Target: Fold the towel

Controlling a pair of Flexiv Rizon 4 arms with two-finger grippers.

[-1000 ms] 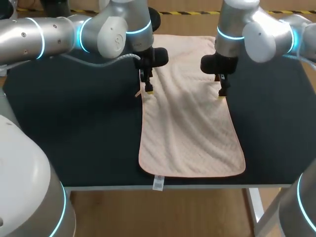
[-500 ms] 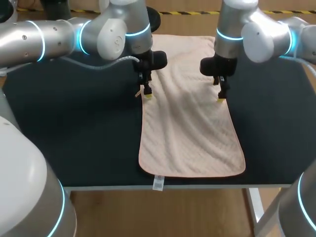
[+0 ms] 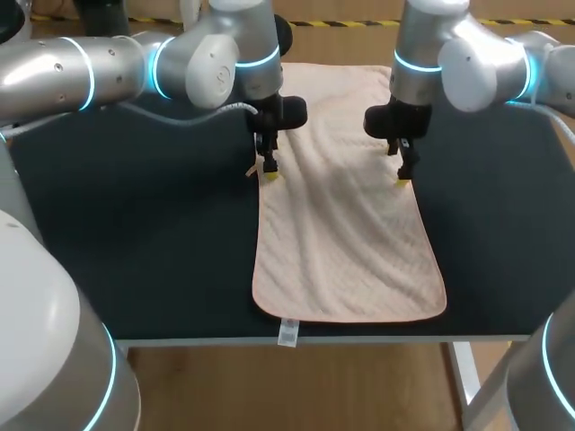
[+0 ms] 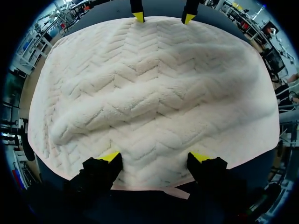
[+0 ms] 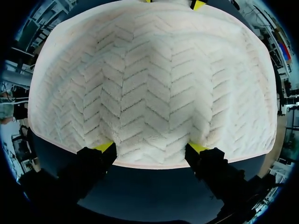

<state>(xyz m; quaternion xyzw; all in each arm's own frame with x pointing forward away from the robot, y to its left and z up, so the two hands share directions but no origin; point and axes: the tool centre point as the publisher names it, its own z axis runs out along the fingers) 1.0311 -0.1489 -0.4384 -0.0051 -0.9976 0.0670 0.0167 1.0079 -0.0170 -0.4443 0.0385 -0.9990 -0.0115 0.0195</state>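
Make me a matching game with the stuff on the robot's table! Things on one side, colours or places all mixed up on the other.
Things:
1. towel
2. table
3. left gripper
4. right gripper

Match with:
a. black
b. at the towel's right edge, fingers open
c. pale pink
d. at the towel's left edge, fingers open

Pairs: 1-c, 2-a, 3-d, 4-b.

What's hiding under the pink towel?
The towel lies on the black table, which shows beside it. A white tag pokes out at its near edge. Anything beneath is covered.
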